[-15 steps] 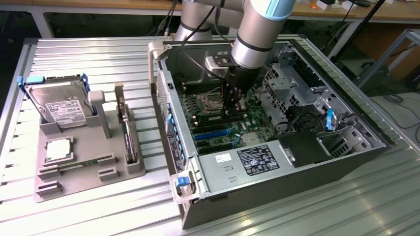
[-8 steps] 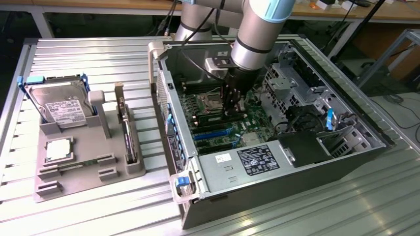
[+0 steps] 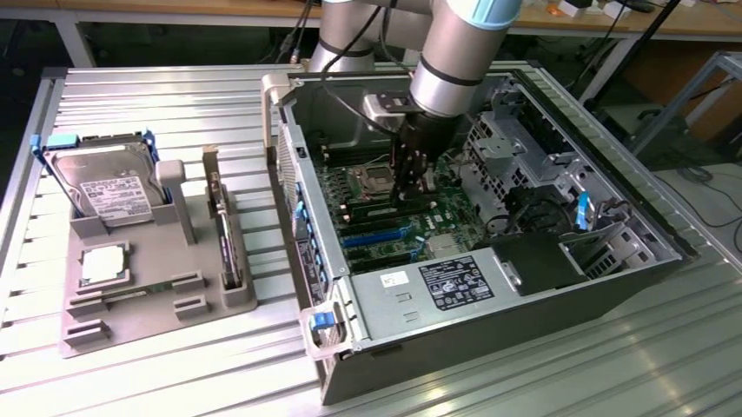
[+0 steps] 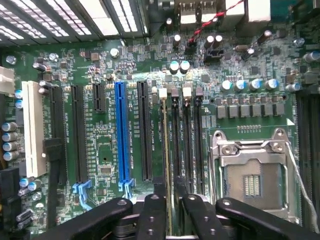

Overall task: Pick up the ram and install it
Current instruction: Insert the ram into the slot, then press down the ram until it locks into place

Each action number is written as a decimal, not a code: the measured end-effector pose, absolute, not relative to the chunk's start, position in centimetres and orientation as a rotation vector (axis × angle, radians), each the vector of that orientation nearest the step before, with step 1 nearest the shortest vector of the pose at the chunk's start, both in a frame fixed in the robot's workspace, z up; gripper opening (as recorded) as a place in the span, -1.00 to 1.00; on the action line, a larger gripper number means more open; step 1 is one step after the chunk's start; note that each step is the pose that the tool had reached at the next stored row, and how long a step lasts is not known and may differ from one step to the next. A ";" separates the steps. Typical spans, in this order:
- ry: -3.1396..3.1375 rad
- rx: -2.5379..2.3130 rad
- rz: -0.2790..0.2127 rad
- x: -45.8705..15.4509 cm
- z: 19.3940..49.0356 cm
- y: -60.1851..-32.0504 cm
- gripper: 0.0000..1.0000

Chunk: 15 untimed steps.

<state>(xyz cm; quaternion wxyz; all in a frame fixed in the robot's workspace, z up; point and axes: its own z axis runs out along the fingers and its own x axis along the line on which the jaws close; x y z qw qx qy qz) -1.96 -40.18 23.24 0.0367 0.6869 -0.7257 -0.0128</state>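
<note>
The ram (image 4: 165,150) is a slim green stick seen edge-on, standing in the memory slot farthest from the processor socket (image 4: 252,175), in line with the empty memory slots beside it. My gripper (image 4: 172,216) hovers over one end of it, one black finger (image 4: 152,215) on each side. The fingers stand a little apart, with a slim gap between the stick and the finger on the socket's side. In the exterior view the gripper (image 3: 408,193) reaches straight down into the open computer case (image 3: 464,287), onto the motherboard beside the socket.
Long expansion slots, one of them blue (image 4: 121,135), run parallel to the memory slots. A grey tray (image 3: 139,304) at the exterior view's left holds a hard drive (image 3: 110,187), a tall expansion card (image 3: 221,234) and a square silver processor (image 3: 102,263). Drive cages and cables crowd the case's right side.
</note>
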 end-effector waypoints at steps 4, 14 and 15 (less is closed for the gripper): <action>-2.229 2.100 -0.031 -1.9 26.9 -39.6 -0.79; -2.229 2.100 -0.031 -1.5 27.5 -39.4 -0.79; -2.229 2.100 -0.031 -1.5 27.5 -39.4 -0.79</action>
